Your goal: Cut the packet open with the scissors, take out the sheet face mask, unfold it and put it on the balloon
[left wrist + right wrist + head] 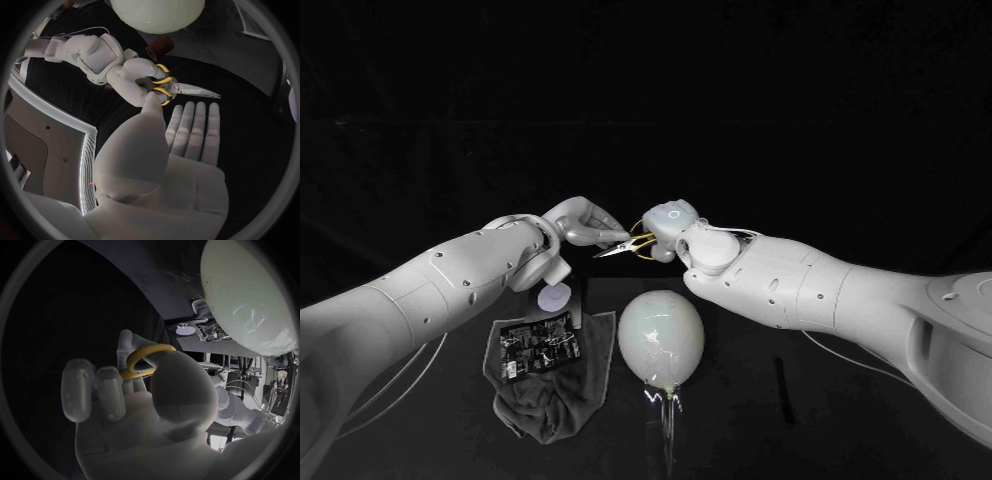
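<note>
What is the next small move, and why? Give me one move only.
Probably close the left hand on the scissors. The right hand holds the scissors by their yellow handles, up above the table, and the left hand is close beside them, part open.

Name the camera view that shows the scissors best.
The left wrist view: the scissors lie side-on, yellow handles in the right hand, both blades clear. The head view shows them small and partly covered; the right wrist view shows a yellow handle loop among that hand's fingers.
</note>
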Robot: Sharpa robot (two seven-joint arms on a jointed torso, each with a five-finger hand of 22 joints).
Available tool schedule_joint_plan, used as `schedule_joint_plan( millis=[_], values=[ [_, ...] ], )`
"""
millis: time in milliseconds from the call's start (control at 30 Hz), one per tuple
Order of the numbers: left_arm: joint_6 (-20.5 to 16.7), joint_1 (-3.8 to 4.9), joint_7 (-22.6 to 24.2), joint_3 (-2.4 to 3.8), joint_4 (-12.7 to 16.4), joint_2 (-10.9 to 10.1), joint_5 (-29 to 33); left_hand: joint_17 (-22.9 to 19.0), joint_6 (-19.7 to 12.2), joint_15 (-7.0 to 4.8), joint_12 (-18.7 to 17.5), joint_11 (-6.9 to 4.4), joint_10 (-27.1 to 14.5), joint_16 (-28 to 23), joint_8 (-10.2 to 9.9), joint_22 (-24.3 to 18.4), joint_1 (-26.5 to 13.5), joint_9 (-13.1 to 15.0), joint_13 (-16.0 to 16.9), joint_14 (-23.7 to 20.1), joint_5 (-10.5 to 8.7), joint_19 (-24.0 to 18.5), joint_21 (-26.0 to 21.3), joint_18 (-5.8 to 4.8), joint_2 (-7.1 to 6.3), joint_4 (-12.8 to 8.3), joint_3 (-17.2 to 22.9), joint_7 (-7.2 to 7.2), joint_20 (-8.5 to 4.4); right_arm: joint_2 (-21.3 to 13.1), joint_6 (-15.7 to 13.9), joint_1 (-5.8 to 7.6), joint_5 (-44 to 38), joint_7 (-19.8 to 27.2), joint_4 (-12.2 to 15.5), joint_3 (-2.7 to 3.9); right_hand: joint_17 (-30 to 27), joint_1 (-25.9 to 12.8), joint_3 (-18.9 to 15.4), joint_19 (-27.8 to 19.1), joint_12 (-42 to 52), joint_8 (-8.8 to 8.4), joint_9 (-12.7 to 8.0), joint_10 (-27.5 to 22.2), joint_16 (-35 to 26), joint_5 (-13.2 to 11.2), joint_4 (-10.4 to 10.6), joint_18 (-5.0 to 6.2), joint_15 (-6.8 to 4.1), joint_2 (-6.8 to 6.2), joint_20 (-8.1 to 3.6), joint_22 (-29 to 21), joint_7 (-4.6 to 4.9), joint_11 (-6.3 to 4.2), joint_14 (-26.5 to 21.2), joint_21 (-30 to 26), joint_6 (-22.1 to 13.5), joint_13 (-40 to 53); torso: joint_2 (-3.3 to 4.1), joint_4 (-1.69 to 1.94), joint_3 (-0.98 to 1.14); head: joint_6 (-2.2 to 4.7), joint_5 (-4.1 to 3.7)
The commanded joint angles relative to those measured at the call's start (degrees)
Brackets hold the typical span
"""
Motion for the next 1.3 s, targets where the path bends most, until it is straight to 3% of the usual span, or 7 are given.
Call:
schedule_joint_plan(
  millis=[33, 233, 633, 833, 900, 1000, 1300],
  values=[
    [1.2, 0.15, -1.2, 0.05, 0.2, 0.4, 0.8, 0.1, -0.3, 0.08, -0.2, 0.18, -0.1, 0.2, -0.2, 0.1, 0.6, 0.0, 0.0, 0.5, -0.09, 0.4, 0.4, 0.42, -0.07, -0.1, -0.4, 0.33, -0.04, 0.0, -3.1, 0.05, -1.2, 0.6, 0.7, 0.04, 6.6, 0.5, 2.4, 1.5, -0.3, 0.25, 0.2, 8.9, 0.4, -0.1, 1.5, 0.66, -3.90, -0.08, -0.16, 11.9, 0.24, -1.22, 4.1, 0.5, 0.8, -0.1, -0.04, 0.02, 0.03, 0.02, -0.08],
    [2.0, 0.15, -1.5, 0.04, 0.4, 0.7, 1.0, 0.3, 0.2, -0.05, -0.1, 0.19, 0.1, 0.5, 0.1, 0.2, 0.7, 0.0, 0.0, 1.4, -0.09, 0.7, 0.7, 0.55, 0.22, 0.0, -0.9, 0.45, -0.01, 0.2, -2.7, 0.05, -1.2, 0.7, 1.1, 0.05, 6.6, 0.5, 2.4, 1.5, -0.3, 0.25, 0.2, 8.9, 0.4, -0.1, 1.5, 0.66, -3.90, -0.08, -0.16, 11.9, 0.24, -1.22, 4.1, 0.5, 0.8, -0.1, -0.03, 0.03, -0.01, -0.01, -0.01],
    [5.0, 0.16, -2.3, 0.02, 0.5, 1.0, 1.0, 1.2, 4.2, -1.60, 1.2, -1.94, 5.6, 1.6, 2.0, 0.4, 2.8, 0.6, 0.4, 3.9, -0.07, 0.5, 1.1, 0.85, 2.79, -0.1, -1.7, -1.85, -0.10, 0.6, -1.6, 0.05, -1.2, 0.1, 0.7, 0.05, 6.6, 0.6, 2.7, 1.5, -0.3, 0.26, 0.3, 9.0, 0.4, -0.3, 1.8, 0.68, -3.93, -0.37, -0.19, 11.9, 0.22, -1.24, 4.1, 0.4, 0.8, -0.1, -0.05, 0.05, 0.00, -0.10, 0.08],
    [6.4, 0.16, -3.1, 0.02, 0.5, 0.8, 1.7, 2.0, 6.3, -2.57, 1.5, -2.97, 8.0, 2.7, 2.9, 0.6, 6.6, 0.9, 0.3, 6.1, -0.05, 0.6, 1.5, 1.22, 5.63, -0.4, -0.1, -2.68, -0.24, 0.6, -1.9, 0.05, -1.3, 0.0, 0.8, 0.05, 6.4, 0.6, 2.9, 1.4, -0.4, 0.24, 0.4, 9.0, 0.4, -0.4, 2.0, 0.72, -3.93, -0.52, -0.21, 11.9, 0.22, -1.24, 4.1, 0.2, 0.8, -0.1, -0.05, 0.02, 0.00, -0.16, 0.02],
    [7.1, 0.16, -3.7, 0.02, 0.6, 0.6, 2.8, 2.7, 7.7, -3.32, 1.7, -3.83, 9.8, 3.4, 3.6, 0.7, 9.8, 1.2, 0.2, 7.6, 0.03, 0.6, 1.7, 1.43, 8.81, -0.7, 2.5, -3.44, -0.42, 0.5, -2.0, 0.05, -1.3, 0.0, 0.8, 0.05, 6.4, 0.6, 2.9, 1.3, -0.4, 0.23, 0.4, 9.0, 0.4, -0.4, 2.0, 0.79, -3.93, -0.55, -0.21, 11.8, 0.22, -1.24, 4.0, -0.1, 0.8, -0.2, -0.04, 0.03, -0.02, -0.19, 0.01],
    [7.8, 0.17, -4.2, 0.02, 0.7, 0.6, 3.4, 3.2, 8.6, -3.77, 1.9, -4.24, 11.2, 4.1, 4.2, 0.9, 12.4, 1.6, 0.2, 8.7, -0.11, 0.4, 1.9, 1.56, 9.67, -1.6, 4.4, -3.64, -0.63, 0.5, -2.3, 0.05, -1.3, 0.1, 0.7, 0.05, 6.0, 0.6, 3.0, 0.8, -0.5, 0.22, 0.5, 8.9, 0.2, -0.5, 2.1, 1.03, -3.91, -0.63, -0.21, 11.5, 0.23, -1.23, 4.0, -1.2, 0.8, -0.2, -0.05, 0.03, -0.03, -0.22, 0.03],
    [9.3, 0.17, -5.3, 0.01, 0.9, 0.7, 3.7, 4.5, 9.3, -4.40, 1.5, -4.83, 14.0, 4.8, 5.7, 2.2, 15.1, 3.2, 0.0, 10.2, -0.03, 0.1, 4.0, 1.43, 8.22, -2.5, 8.2, -3.88, -1.38, 0.5, -4.3, 0.05, -1.3, 0.3, 0.8, 0.05, 5.5, 0.6, 3.3, 0.4, -0.6, 0.19, 0.7, 8.9, 0.0, -0.7, 2.6, 1.17, -3.85, -0.95, -0.19, 11.3, 0.25, -1.18, 3.8, -1.9, 0.7, -0.3, -0.05, 0.03, 0.04, -0.45, 0.20]
  ],
)
